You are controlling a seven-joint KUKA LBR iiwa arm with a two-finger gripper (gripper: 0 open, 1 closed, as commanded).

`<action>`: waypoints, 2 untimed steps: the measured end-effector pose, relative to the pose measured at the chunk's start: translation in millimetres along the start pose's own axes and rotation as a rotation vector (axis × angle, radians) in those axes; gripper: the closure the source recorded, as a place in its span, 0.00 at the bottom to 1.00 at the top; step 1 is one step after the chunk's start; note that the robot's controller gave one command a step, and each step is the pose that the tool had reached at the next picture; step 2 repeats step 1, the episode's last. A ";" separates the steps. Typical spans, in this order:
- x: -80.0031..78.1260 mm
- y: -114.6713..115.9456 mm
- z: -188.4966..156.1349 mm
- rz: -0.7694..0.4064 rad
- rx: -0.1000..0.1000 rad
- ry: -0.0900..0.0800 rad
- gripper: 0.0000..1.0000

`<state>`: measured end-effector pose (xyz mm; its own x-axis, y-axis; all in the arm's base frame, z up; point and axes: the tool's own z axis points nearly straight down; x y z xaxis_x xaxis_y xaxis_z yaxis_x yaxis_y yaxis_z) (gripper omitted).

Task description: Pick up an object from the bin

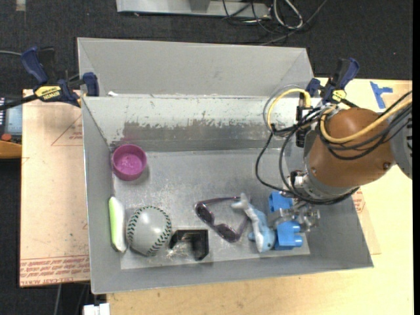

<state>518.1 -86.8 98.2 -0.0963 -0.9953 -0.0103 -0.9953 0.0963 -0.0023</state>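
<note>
Gripper (302,218) on the orange-covered arm sits low in the bin's front right corner, right over a blue blocky plastic piece (289,235) lying on the floor there. Jaw state: cannot tell, hidden under the wrist. A pale blue and white toy figure (257,227) lies just left of the blue piece, touching it. Further left are purple-framed sunglasses (220,219), a black angular object (191,243), a grey stitched baseball (149,230) and a pale green stick (117,224). A magenta round cup (128,161) stands well apart, back left, in the grey metal bin (197,123).
</note>
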 end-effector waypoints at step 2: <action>-0.7 0.1 -22.3 0.002 0.000 -0.001 1.00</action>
